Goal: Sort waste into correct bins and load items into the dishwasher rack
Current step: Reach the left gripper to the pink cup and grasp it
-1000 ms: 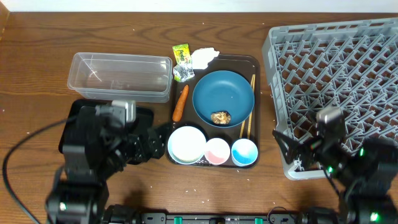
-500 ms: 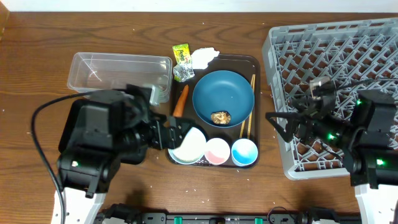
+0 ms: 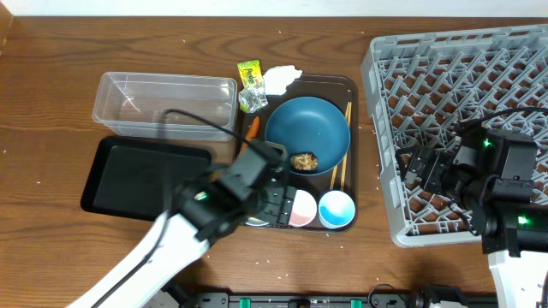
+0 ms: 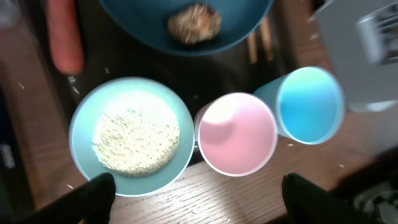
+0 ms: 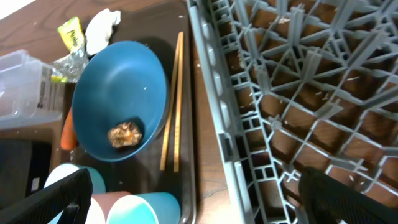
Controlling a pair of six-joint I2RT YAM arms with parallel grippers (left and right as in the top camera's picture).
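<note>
My left gripper (image 3: 268, 202) hangs open and empty over the white bowl (image 4: 132, 135), which holds rice (image 4: 134, 142). In the left wrist view its midpoint (image 4: 199, 202) lies just in front of the bowl and the pink cup (image 4: 236, 134); the light-blue cup (image 4: 308, 104) is to the right. The dark-blue dish (image 3: 308, 128) holds the brown lump (image 3: 303, 160). Chopsticks (image 3: 342, 158) lie right of it, the carrot (image 3: 252, 128) left. Wrappers (image 3: 249, 74) and the tissue (image 3: 281, 79) lie behind. My right gripper (image 3: 417, 167) is open and empty over the grey rack's (image 3: 462, 111) front left; its midpoint (image 5: 196, 202) lies by the rack's edge.
The clear tub (image 3: 167, 104) stands at the back left, with the black tray (image 3: 141, 175) in front of it. The dishes sit on a brown serving tray (image 3: 353, 85). The left arm crosses the table from the bottom left. The rack fills the right side.
My left arm has swung right, off the black tray, to above the white bowl. My right gripper has moved back over the rack's front-left part.
</note>
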